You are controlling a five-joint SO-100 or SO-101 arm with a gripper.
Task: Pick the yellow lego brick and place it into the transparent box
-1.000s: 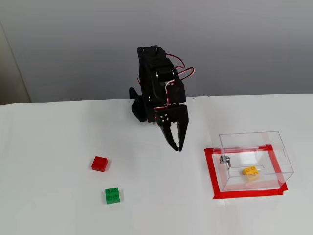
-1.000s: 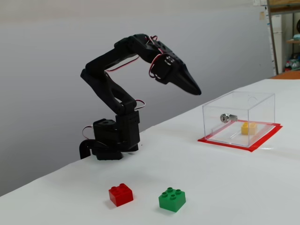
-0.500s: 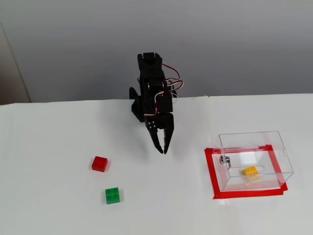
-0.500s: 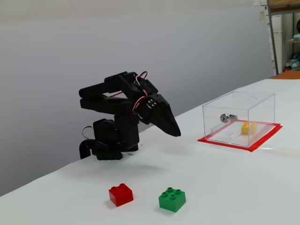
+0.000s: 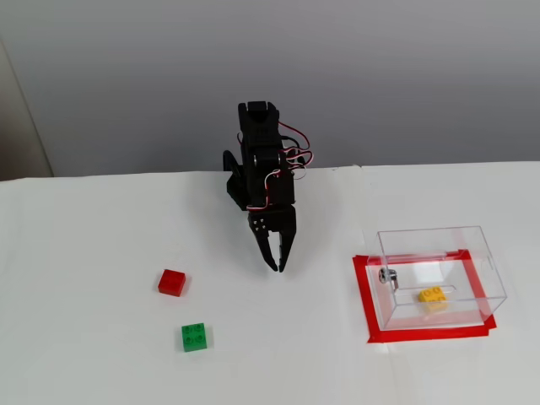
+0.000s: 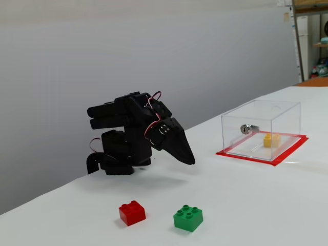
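The yellow lego brick (image 5: 433,295) lies inside the transparent box (image 5: 481,253), on its floor toward the right; it shows in both fixed views (image 6: 271,140). The box (image 6: 256,110) has a small metal knob (image 5: 388,276) on one wall. My black gripper (image 5: 277,266) hangs folded near the arm's base, its tips pointing down just above the table, well to the left of the box. Its fingers (image 6: 190,160) are together and hold nothing.
A red brick (image 5: 172,282) and a green studded brick (image 5: 194,337) lie on the white table left of the gripper; both show in the other fixed view (image 6: 131,212) (image 6: 188,218). A red tape frame (image 5: 364,295) marks the box's place. The table's far edge (image 5: 126,175) meets a grey wall.
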